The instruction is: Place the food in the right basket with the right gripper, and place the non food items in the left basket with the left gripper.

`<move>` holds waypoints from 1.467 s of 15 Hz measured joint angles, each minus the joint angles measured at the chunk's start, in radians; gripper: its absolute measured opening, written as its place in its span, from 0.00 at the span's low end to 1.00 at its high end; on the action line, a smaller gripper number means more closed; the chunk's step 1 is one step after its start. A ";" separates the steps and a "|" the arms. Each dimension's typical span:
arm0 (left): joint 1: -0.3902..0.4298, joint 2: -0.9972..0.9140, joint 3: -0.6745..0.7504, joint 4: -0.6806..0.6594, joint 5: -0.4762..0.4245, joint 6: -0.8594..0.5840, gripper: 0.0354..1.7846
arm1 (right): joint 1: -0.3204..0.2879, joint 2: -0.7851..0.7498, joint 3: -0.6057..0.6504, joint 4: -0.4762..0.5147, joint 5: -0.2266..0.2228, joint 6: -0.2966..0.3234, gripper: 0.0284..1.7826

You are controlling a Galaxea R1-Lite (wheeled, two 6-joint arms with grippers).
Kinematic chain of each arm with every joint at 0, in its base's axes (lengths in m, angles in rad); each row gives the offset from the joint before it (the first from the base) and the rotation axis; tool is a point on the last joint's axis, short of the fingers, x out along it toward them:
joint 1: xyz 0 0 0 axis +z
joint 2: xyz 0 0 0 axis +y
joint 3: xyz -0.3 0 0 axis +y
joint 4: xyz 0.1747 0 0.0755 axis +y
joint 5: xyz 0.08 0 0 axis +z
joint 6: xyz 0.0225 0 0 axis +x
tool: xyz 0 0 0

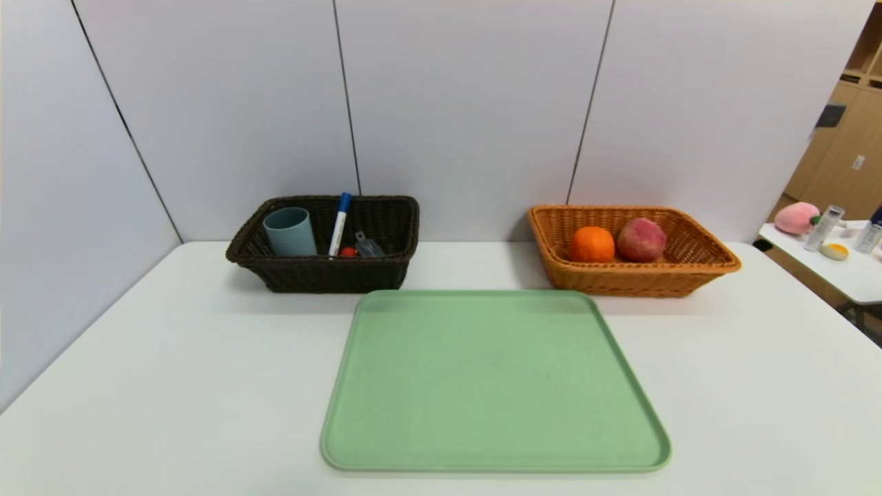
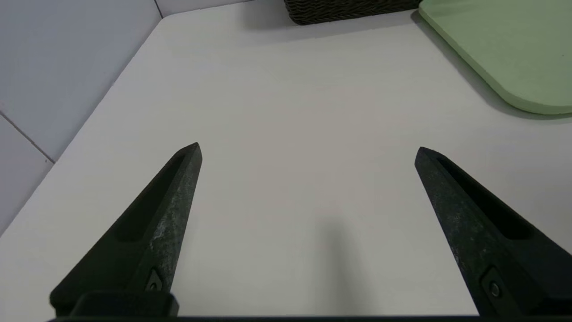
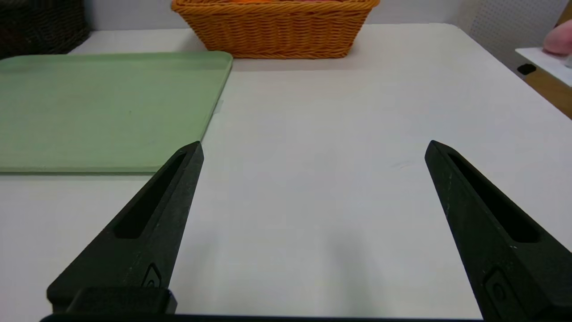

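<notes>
A dark brown basket [image 1: 386, 272] stands at the back left and holds a blue-grey cup [image 1: 289, 231], a blue-capped marker [image 1: 339, 223], a small clear item [image 1: 369, 246] and a small red thing [image 1: 348, 252]. An orange wicker basket [image 1: 641, 279] at the back right holds an orange [image 1: 591, 244] and a reddish fruit [image 1: 641, 239]. A green tray [image 1: 493, 379] lies bare between them. Neither gripper shows in the head view. My left gripper [image 2: 308, 150] is open and empty over the bare table left of the tray. My right gripper [image 3: 313, 147] is open and empty over the bare table right of the tray.
White wall panels stand behind and to the left of the white table [image 1: 138, 386]. A side table [image 1: 844, 272] at the far right carries a pink plush toy [image 1: 796, 218] and bottles. The orange basket [image 3: 275, 33] and the tray [image 3: 103, 107] show in the right wrist view.
</notes>
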 joint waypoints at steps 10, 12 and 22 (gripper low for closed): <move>0.000 0.000 0.000 -0.004 0.009 -0.044 0.94 | 0.000 0.001 0.024 0.001 0.002 -0.095 0.96; 0.000 0.001 0.000 -0.007 0.011 -0.074 0.94 | 0.000 0.001 0.022 0.000 -0.008 -0.025 0.96; 0.001 0.002 0.000 -0.011 0.012 -0.084 0.94 | -0.003 0.001 0.024 -0.009 -0.009 -0.014 0.96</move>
